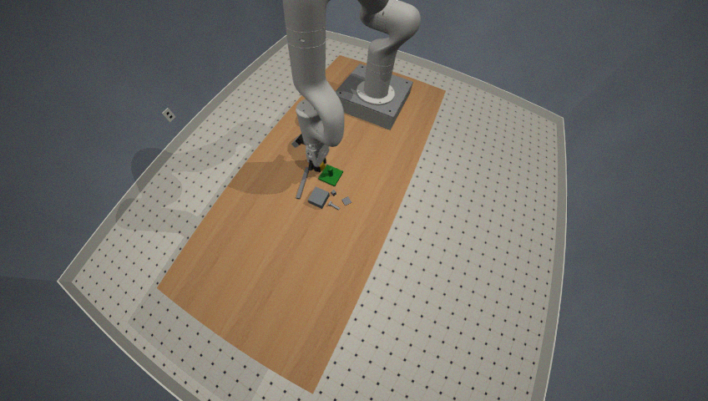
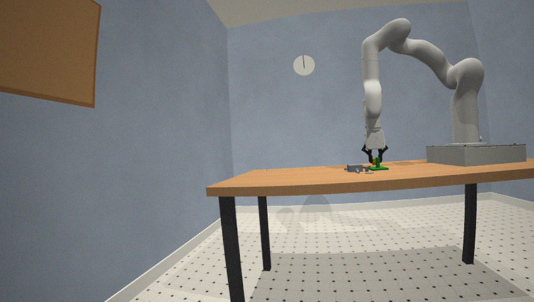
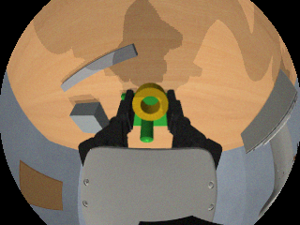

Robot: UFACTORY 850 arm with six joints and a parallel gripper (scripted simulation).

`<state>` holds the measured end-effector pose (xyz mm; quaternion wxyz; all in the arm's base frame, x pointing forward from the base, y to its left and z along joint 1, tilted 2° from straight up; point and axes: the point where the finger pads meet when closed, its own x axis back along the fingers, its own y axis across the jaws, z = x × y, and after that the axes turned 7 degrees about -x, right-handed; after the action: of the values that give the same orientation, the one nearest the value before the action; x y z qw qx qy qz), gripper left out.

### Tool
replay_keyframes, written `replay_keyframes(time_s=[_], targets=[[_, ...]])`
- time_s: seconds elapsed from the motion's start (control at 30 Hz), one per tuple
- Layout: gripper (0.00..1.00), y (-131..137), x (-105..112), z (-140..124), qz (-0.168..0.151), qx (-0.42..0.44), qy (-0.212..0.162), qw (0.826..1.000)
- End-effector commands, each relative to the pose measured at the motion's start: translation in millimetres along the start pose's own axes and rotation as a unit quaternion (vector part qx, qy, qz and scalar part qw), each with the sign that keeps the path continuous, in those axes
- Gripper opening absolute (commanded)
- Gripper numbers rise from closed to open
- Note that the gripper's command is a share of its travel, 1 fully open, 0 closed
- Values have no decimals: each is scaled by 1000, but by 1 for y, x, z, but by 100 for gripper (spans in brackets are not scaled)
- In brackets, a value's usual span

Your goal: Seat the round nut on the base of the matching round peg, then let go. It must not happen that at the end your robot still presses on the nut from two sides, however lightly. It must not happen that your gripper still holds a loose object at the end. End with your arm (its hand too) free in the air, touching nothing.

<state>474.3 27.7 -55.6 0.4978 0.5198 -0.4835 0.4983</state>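
Observation:
The round nut is a yellow ring (image 3: 149, 105), and it sits between my gripper's two black fingers, which are shut on it. The ring lies flat, with its hole facing up. The matching round peg (image 3: 145, 130) is green and stands upright on a flat green base (image 1: 331, 174). In the wrist view the peg is just on the near side of the nut. In the exterior view the gripper (image 2: 374, 156) points straight down, low over the table. There the nut (image 2: 373, 160) is right beside the peg (image 2: 377, 162), at about the height of the peg's top.
A long grey bar (image 1: 301, 185) lies left of the green base. A grey block (image 1: 317, 197), a small bolt (image 1: 333, 205) and a small grey plate (image 1: 346, 200) lie in front of it. The arm's grey pedestal (image 1: 375, 101) stands at the table's far end.

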Motion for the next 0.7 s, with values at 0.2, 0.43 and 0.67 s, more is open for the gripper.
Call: replay_keyframes(time_s=[0.2,0.43,0.67], targets=[[0,0,32,0,1,0,0,1000],[0,0,33,0,1,0,0,1000],[0,0,33,0,1,0,0,1000]])
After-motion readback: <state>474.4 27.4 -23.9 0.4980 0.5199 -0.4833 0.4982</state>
